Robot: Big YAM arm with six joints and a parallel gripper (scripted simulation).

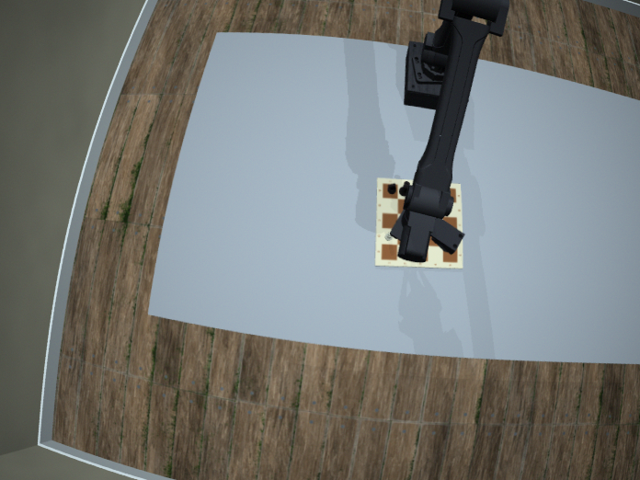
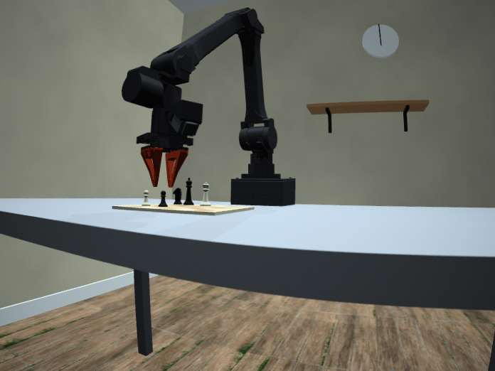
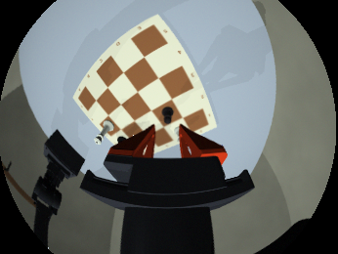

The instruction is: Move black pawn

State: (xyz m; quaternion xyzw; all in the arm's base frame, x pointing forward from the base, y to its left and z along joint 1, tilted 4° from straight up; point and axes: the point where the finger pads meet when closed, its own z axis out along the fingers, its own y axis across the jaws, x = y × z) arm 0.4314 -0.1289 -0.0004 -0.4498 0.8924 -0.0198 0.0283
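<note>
The black pawn (image 2: 162, 198) stands upright on the small chessboard (image 2: 181, 208). In the wrist view the pawn (image 3: 168, 113) sits on a square near the board's (image 3: 146, 78) near edge, just ahead of my fingertips. My gripper (image 2: 163, 185) hangs above the pawn with its red fingers pointing down, partly open and empty. Its tips are a little above the pawn's head. In the wrist view the gripper (image 3: 167, 130) shows a clear gap between the fingers. In the overhead view my arm covers the middle of the board and hides the pawn.
A white pawn (image 2: 146, 197) stands at the board's left edge and also shows in the overhead view (image 1: 388, 236). A black knight (image 2: 177, 195), a tall black piece (image 2: 188, 191) and a tall white piece (image 2: 205, 193) stand behind the pawn. The arm's base (image 2: 262, 190) is beyond the board.
</note>
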